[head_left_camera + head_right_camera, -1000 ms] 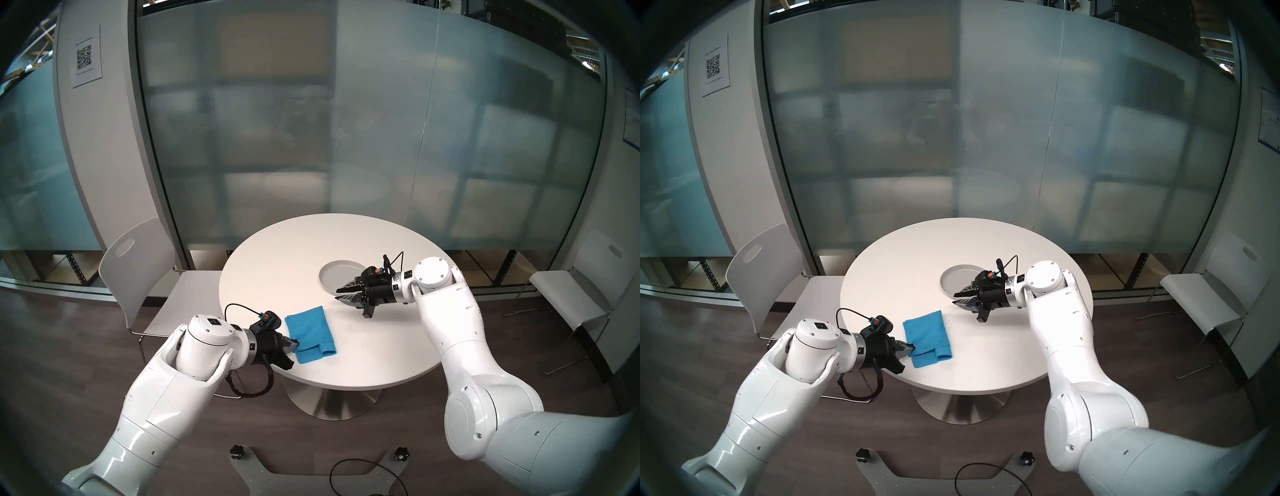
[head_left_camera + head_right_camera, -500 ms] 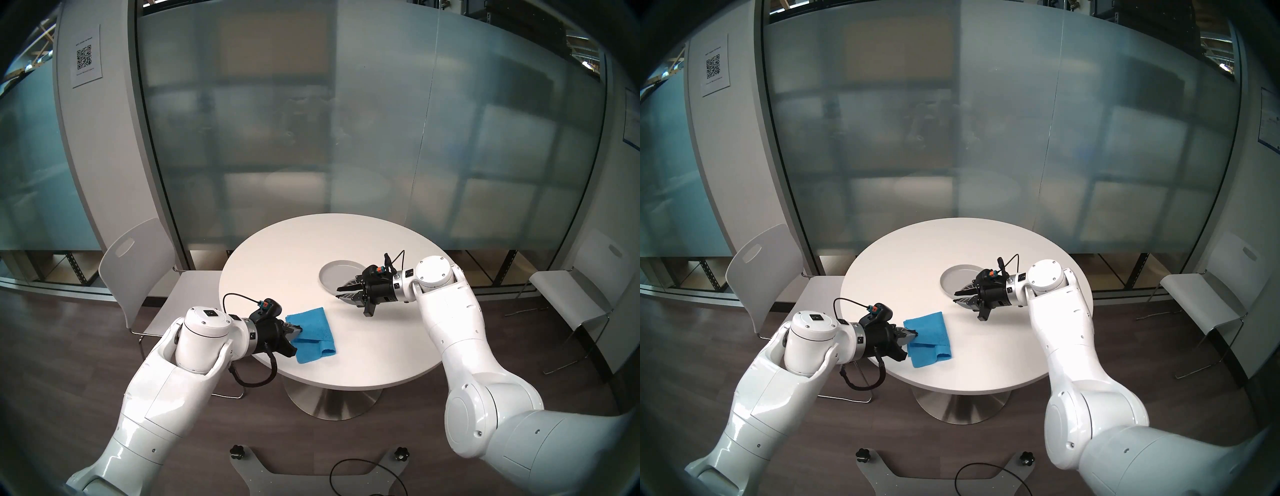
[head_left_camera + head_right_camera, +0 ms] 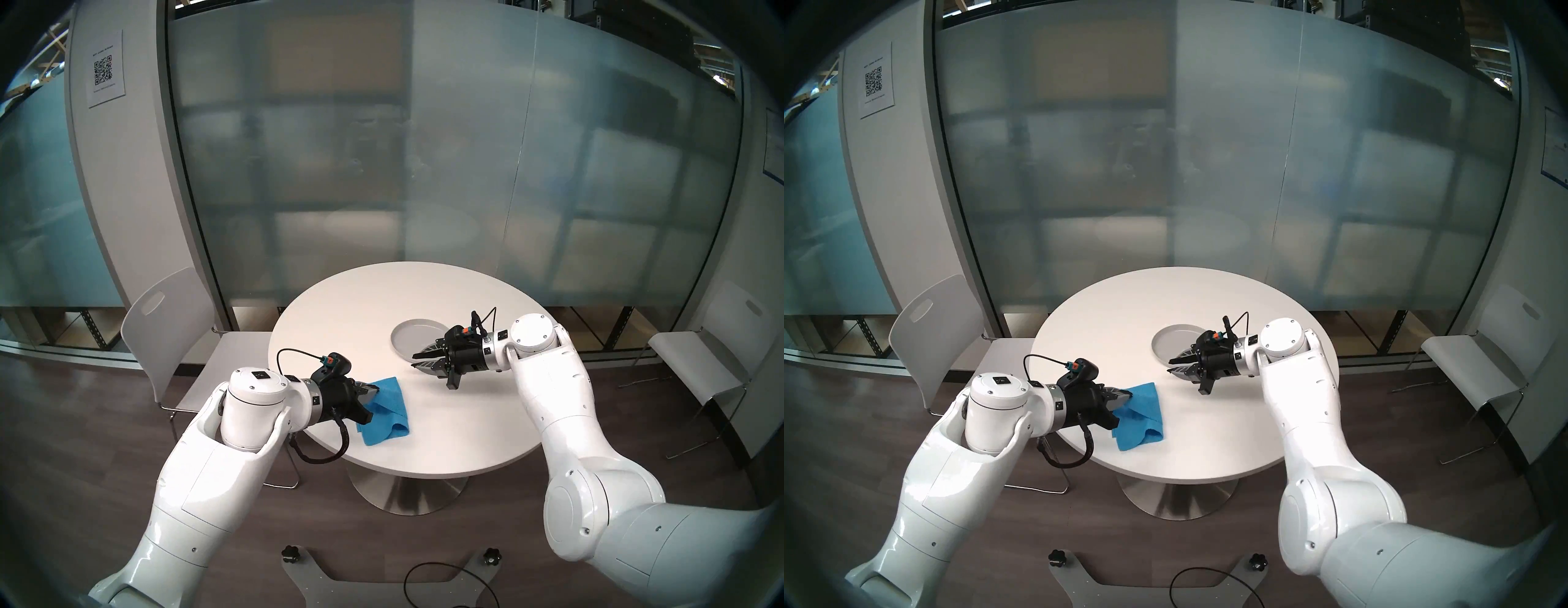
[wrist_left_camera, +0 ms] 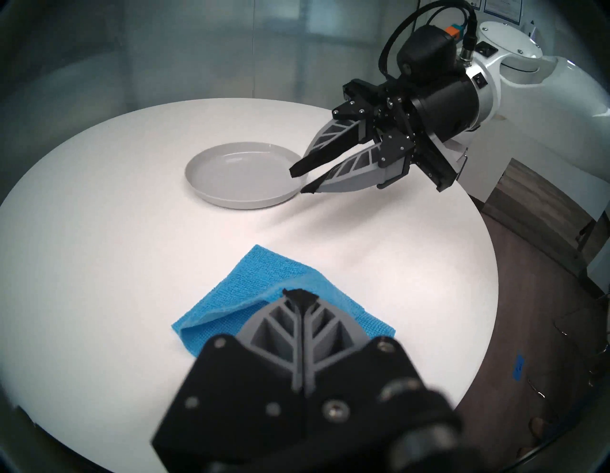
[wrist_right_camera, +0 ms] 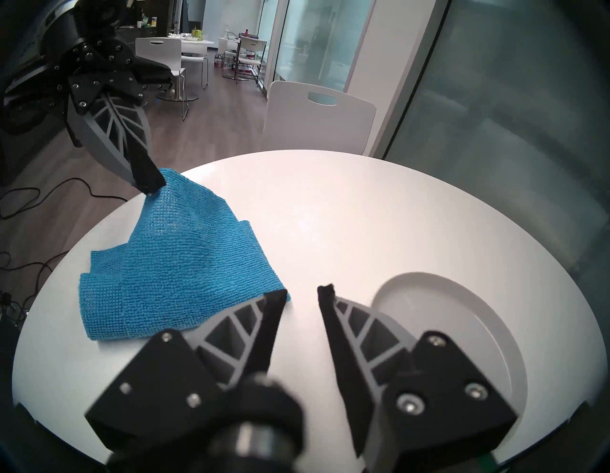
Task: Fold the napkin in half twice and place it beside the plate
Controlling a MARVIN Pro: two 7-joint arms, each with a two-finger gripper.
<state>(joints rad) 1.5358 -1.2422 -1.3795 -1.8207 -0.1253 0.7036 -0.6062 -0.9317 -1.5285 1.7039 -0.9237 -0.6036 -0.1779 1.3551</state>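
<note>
Two robot grippers over a round white table [image 3: 445,433].
At left, the left gripper [image 3: 374,387] is clamped on a raised corner of the blue napkin [image 3: 388,414]; at right, the right gripper [image 3: 415,359] hovers, fingers apart, at the grey plate [image 3: 413,335] edge, empty.

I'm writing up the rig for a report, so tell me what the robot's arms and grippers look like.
Both arms are glossy white with rounded joint housings. Each ends in a black wrist block with a looping black cable on an orange-and-teal plug. The left gripper and right gripper each have two tapered grey fingers with open leaf-like ribbing, black pads on the tips, and black mounts with silver screws.
</note>
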